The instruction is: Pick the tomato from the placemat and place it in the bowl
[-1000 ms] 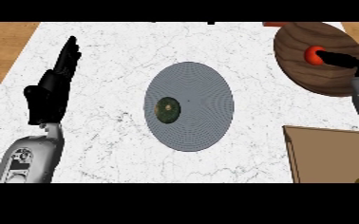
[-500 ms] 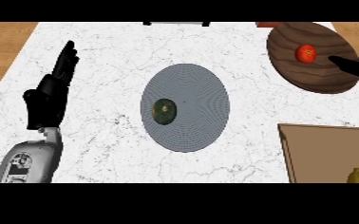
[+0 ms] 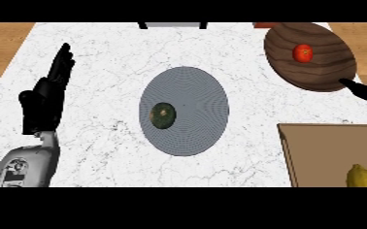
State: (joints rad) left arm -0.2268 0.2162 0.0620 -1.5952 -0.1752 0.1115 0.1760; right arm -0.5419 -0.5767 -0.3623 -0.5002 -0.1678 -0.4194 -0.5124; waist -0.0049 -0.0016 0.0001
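**Tomato in the bowl, task looks done**

The tomato (image 3: 302,53), small, round and red, sits inside the dark wooden bowl (image 3: 315,80) at the counter's far right corner. I judge nothing is left to place. The grey placemat (image 3: 197,97) at mid-counter holds only a green avocado (image 3: 162,115). My left hand (image 3: 44,102) rests open, fingers straight, near the left edge. Of my right hand (image 3: 356,89) only a dark tip shows; I cannot tell its state.

Now lying free in the wooden bowl (image 3: 315,75): tomato (image 3: 302,53); right hand (image 3: 354,88) drawn back, only a fingertip showing.
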